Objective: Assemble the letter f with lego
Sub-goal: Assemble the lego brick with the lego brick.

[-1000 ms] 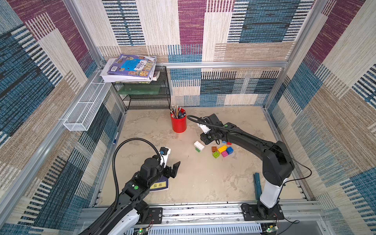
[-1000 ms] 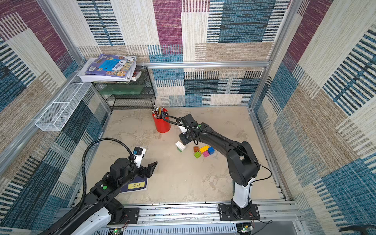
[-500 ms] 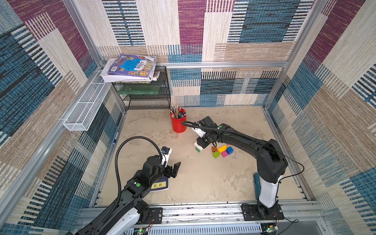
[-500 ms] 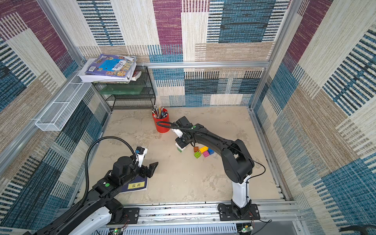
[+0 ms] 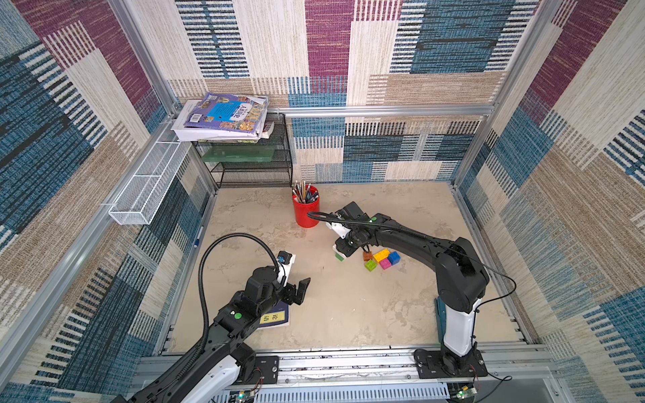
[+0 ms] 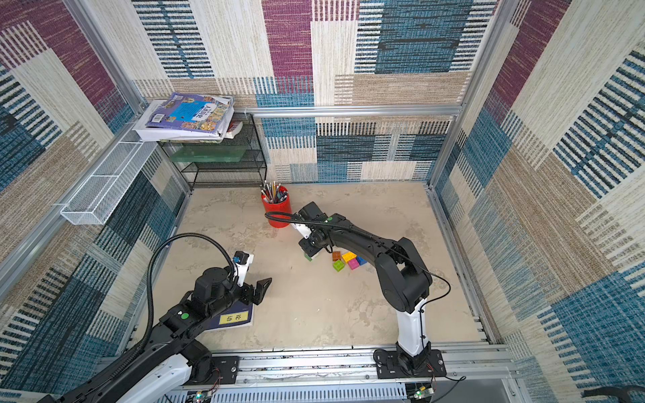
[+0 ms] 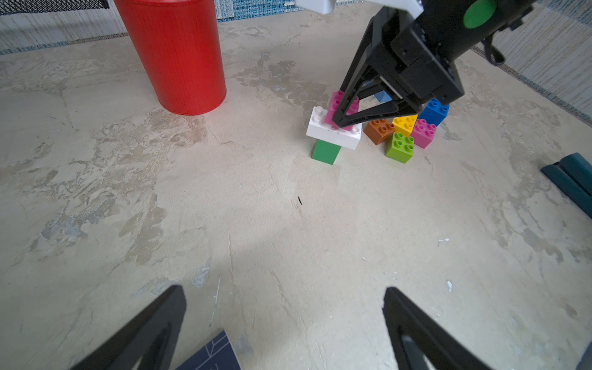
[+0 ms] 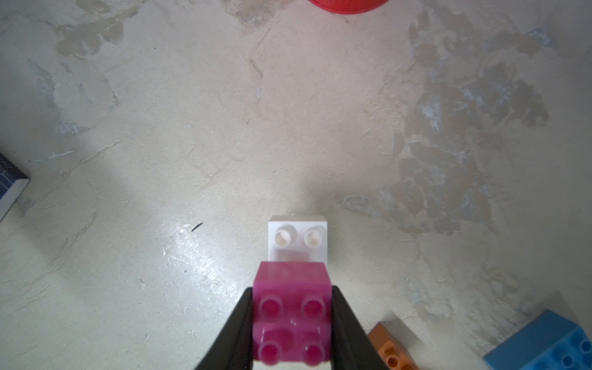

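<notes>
My right gripper (image 8: 292, 293) is shut on a pink lego brick (image 8: 293, 320). That brick sits on, or just over, a white oblong brick (image 8: 298, 238), two of whose studs show beyond it. In the left wrist view the pink brick (image 7: 336, 102) tops the white brick (image 7: 333, 133), which rests on a green brick (image 7: 326, 152). Loose brown (image 7: 379, 129), yellow (image 7: 405, 123), pink (image 7: 423, 133), lime (image 7: 399, 147) and blue (image 7: 434, 112) bricks lie beside the stack. My left gripper (image 7: 283, 290) stands open over bare table, well short of the stack.
A red pencil cup (image 5: 306, 211) stands just behind the stack. A blue book (image 5: 275, 315) lies under my left arm. A black wire rack (image 5: 251, 164) with books fills the back left corner, and a white mesh basket (image 5: 146, 188) hangs on the left wall. A teal object (image 5: 439, 314) leans by the right arm's base.
My right gripper has come forward and down from beside the cup with the pink brick, onto the white brick. The left arm has shifted only slightly.
</notes>
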Action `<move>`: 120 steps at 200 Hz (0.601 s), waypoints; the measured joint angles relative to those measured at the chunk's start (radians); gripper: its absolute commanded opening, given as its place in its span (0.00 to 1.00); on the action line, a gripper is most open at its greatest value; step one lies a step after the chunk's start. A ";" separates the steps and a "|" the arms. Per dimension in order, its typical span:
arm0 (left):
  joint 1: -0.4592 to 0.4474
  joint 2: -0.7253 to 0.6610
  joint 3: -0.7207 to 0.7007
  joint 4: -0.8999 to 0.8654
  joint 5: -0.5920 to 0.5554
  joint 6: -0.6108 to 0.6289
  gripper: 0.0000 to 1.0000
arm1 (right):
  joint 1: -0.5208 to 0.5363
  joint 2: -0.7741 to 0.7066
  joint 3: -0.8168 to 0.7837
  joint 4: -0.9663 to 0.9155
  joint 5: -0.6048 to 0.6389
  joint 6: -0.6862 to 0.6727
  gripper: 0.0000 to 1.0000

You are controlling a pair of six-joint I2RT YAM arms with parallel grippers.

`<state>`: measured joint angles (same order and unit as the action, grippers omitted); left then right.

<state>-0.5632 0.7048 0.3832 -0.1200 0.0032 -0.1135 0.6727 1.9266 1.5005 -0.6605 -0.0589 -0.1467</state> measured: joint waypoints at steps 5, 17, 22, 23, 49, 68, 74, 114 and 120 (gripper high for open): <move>0.000 0.000 0.000 0.000 0.000 0.000 0.99 | 0.000 0.001 0.000 0.000 0.000 0.000 0.37; 0.000 0.000 0.000 0.000 0.000 0.000 0.99 | 0.000 0.004 0.000 0.000 0.000 -0.001 0.37; 0.000 0.000 0.000 0.000 0.000 0.000 0.99 | 0.000 0.006 0.000 0.000 0.001 -0.002 0.36; 0.000 0.000 0.000 0.000 0.000 0.000 0.99 | 0.000 0.006 0.000 0.000 0.001 -0.002 0.37; 0.000 0.000 0.000 0.000 0.000 0.000 0.99 | 0.001 0.010 0.000 0.000 0.010 -0.008 0.37; 0.000 0.000 0.000 0.000 0.000 -0.001 0.99 | 0.001 0.012 0.001 0.000 0.010 -0.009 0.37; 0.000 0.001 0.000 0.000 0.000 -0.002 0.99 | 0.001 0.014 0.002 0.001 0.010 -0.011 0.37; 0.000 0.007 0.000 0.000 0.000 -0.003 0.99 | 0.001 0.031 0.013 0.000 0.010 -0.015 0.36; 0.000 0.007 0.000 -0.001 0.000 -0.003 0.99 | 0.002 0.035 0.015 0.000 0.009 -0.015 0.36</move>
<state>-0.5632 0.7116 0.3836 -0.1207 0.0032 -0.1169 0.6743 1.9614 1.5158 -0.6605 -0.0498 -0.1616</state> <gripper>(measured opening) 0.991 0.369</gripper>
